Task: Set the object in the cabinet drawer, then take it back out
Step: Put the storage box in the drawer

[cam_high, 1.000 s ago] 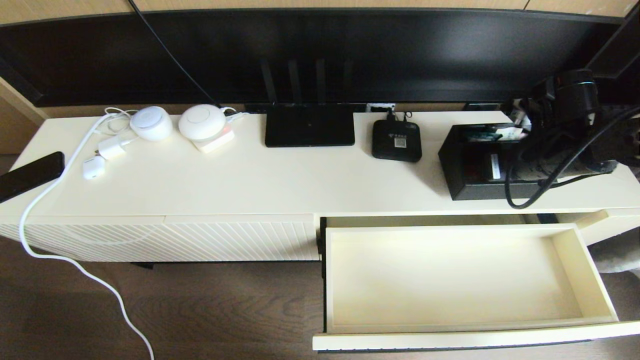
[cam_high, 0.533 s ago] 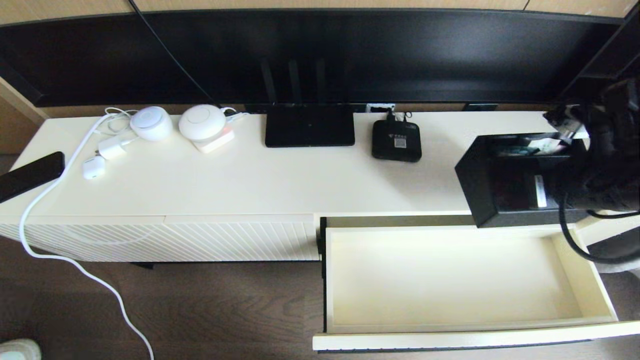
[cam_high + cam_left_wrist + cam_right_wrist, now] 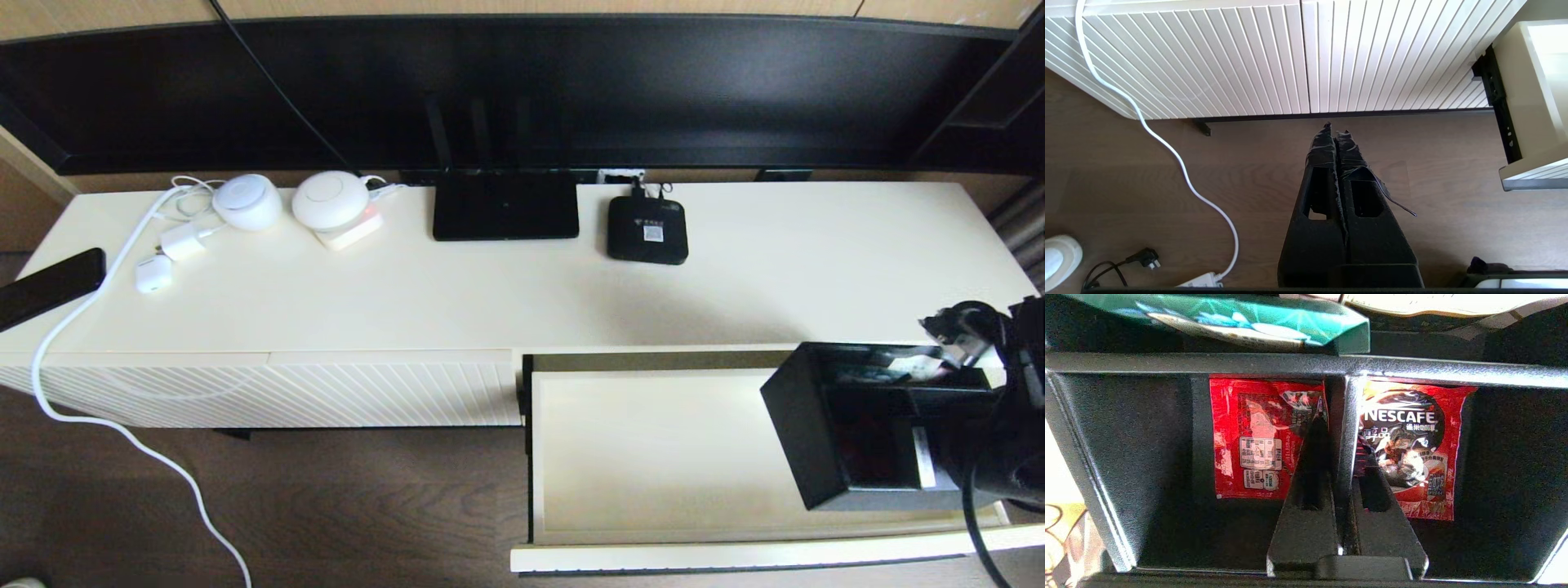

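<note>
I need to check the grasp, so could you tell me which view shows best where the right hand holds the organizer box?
The right wrist view: the right hand pinches the organizer box's inner divider. The head view shows the box whole over the drawer; the left wrist view misses it.

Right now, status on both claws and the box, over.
Right claw shut on the organizer box divider, box over the open drawer, right end. Left claw shut, empty, parked over floor. Nothing in the drawer.

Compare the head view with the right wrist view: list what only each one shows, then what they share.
Head view only: the open cabinet drawer, the router, the set-top box and the white chargers on the cabinet top.

Right wrist view only: the right gripper shut on the organizer's divider wall, with red Nescafe sachets on both sides.

Both: the black organizer box, held over the drawer's right end.
</note>
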`<state>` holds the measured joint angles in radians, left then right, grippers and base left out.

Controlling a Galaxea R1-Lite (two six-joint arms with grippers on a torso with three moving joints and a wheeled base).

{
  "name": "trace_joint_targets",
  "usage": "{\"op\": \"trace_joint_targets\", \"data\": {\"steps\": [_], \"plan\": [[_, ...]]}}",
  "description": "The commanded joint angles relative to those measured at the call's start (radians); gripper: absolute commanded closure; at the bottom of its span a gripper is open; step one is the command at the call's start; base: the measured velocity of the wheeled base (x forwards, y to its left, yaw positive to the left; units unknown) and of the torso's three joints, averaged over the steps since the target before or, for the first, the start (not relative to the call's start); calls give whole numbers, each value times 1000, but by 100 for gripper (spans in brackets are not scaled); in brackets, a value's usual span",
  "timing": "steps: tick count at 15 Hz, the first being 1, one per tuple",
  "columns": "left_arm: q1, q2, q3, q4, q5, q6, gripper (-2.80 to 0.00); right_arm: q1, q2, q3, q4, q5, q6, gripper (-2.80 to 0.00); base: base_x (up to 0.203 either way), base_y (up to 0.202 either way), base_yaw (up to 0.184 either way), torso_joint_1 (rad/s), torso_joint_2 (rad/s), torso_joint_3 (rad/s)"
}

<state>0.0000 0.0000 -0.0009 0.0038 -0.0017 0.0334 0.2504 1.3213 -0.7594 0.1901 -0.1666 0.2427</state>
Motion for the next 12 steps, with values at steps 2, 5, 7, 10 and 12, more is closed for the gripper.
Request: {"op": "trace_joint_targets", "data": {"steps": [2, 5, 7, 10, 12], "plan": [[0, 2, -1, 0, 0, 0, 0, 4, 49, 124, -110, 8, 27, 0, 0, 0, 0, 0, 0, 0], [0, 2, -1, 1, 0, 0, 0, 4, 118, 159, -214, 31, 30, 0, 0, 0, 0, 0, 0, 0], [0, 2, -1, 1, 0, 0, 0, 16, 175, 153, -302, 32, 25, 0, 0, 0, 0, 0, 0, 0], [0, 1, 1, 0, 0, 0, 0, 27, 235, 147, -376, 22, 6, 0, 0, 0, 0, 0, 0, 0], [0, 2, 1, 1, 0, 0, 0, 29, 268, 153, -404, 21, -14, 0, 0, 0, 0, 0, 0, 0]]}}
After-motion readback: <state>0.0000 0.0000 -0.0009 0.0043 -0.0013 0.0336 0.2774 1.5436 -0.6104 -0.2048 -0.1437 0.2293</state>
